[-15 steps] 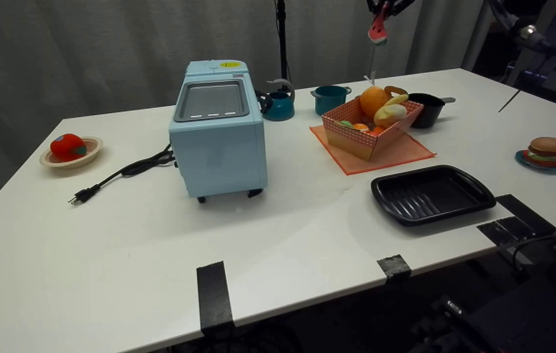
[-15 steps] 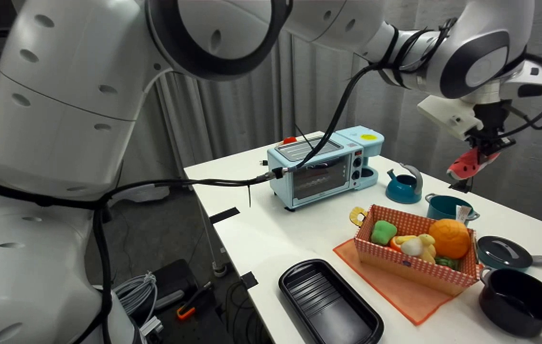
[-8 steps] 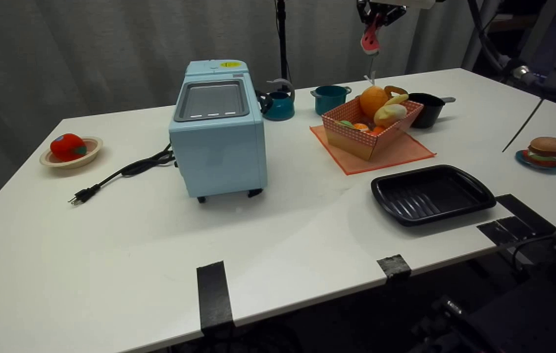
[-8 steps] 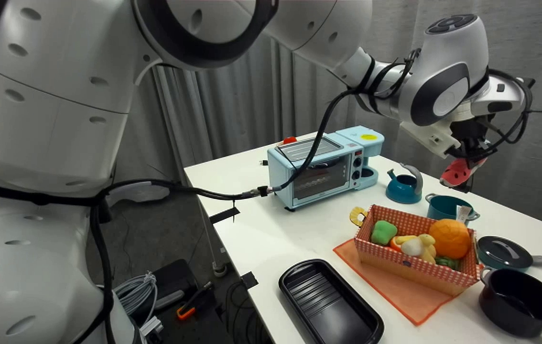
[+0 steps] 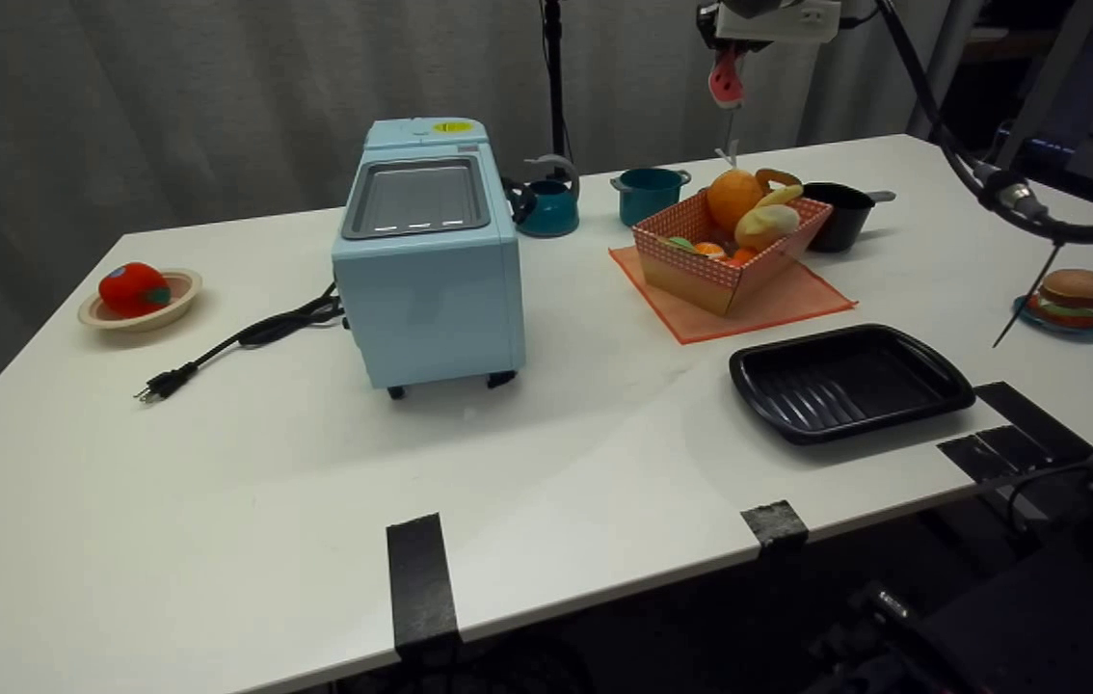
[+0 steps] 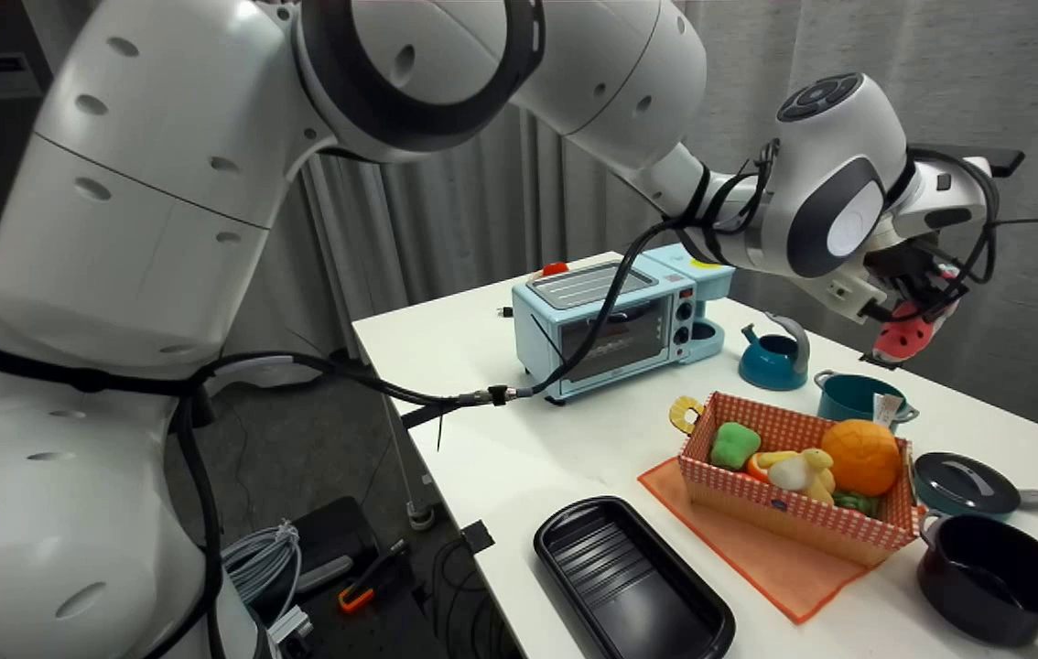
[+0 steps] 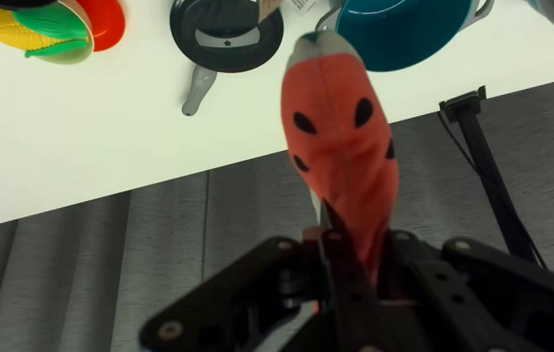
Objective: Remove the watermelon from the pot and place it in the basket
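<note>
Jaws pinched around the toy watermelon slice (image 7: 338, 161), which hangs in air higher than the basket (image 6: 789, 519) and apart from it. The basket (containing toy food (image 6: 860, 458)) stands on an orange cloth (image 6: 757, 563); a teal pot (image 6: 848, 396) and a black tray (image 6: 643, 590) rest near it on the desk (image 6: 519, 448).

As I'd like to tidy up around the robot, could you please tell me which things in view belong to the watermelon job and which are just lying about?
For the job:
- gripper
- watermelon, held in it
- basket
- teal pot or black pot (I can't tell which is meant)

Lying about, among others:
- toaster oven
- kettle
- baking tray
- burger
- red toy
- corn
</note>
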Tool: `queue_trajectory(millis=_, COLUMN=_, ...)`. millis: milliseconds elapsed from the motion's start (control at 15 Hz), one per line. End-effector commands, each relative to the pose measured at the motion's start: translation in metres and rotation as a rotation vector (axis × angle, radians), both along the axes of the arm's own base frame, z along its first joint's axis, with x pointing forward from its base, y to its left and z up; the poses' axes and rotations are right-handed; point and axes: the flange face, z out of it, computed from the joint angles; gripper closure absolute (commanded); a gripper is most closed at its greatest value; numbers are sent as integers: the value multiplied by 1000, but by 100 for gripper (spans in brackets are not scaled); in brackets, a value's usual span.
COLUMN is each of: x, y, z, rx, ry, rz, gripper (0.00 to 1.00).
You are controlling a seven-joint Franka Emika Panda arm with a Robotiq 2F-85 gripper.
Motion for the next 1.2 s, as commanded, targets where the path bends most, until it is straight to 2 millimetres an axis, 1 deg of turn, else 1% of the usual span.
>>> queue_trajectory(millis=0, x=13, y=4, z=-5, rx=-31, ry=-52, rz=-29, gripper=97)
queue_trajectory(millis=267, x=21, y=5, z=-10, rx=-51, ry=-67, rz=-41, gripper=97)
queue_trajectory(millis=733, x=25, y=-2, z=-5, rx=-87, ry=-75, rz=-32, gripper=97)
queue_trajectory(millis=867, x=18, y=-4, z=-2, rx=-54, ry=-31, rz=-18, gripper=97)
queue_trajectory(millis=1000, x=7, y=-6, z=7, rx=-13, ry=9, rz=18, gripper=97)
queue_trajectory(millis=1133, x=1, y=-3, z=11, rx=39, ry=62, rz=55, gripper=97)
